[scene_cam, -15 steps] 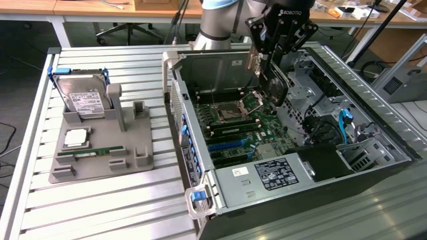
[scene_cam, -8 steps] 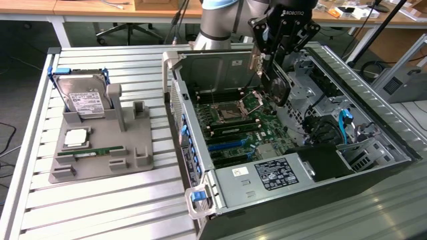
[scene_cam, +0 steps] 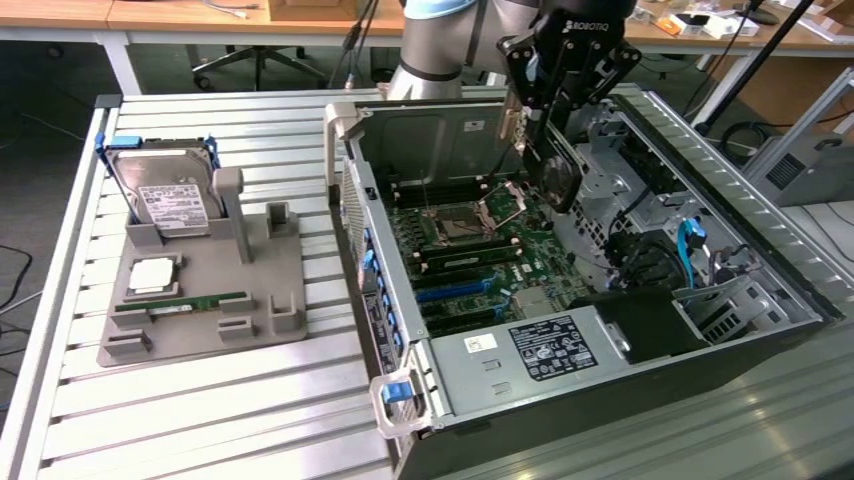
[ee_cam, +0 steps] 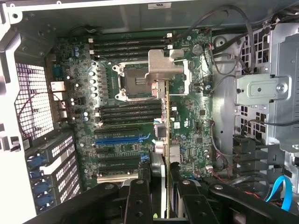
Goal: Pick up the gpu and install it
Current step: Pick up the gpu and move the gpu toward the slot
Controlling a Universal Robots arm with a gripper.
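The tool (scene_cam: 539,118) is clamped on the gpu (scene_cam: 558,172), which hangs edge-down over the motherboard (scene_cam: 531,245) inside the open computer case (scene_cam: 441,135). Light, stiff and likely fragile, it seems best pinched by its upper board edge, clear of components.

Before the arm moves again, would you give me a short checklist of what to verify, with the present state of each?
1. Grip on the graphics card: ok, the gripper is closed on it.
2. Card above the open computer case: ok, it hangs over the motherboard.
3. Blue slot free: ok, nothing sits in it.
4. Card lined up with that slot: not ok, in the wrist view its edge runs across the slot.
5. Card seated: not ok, not yet in any slot.
6. Cables clear of the way down: cannot tell.
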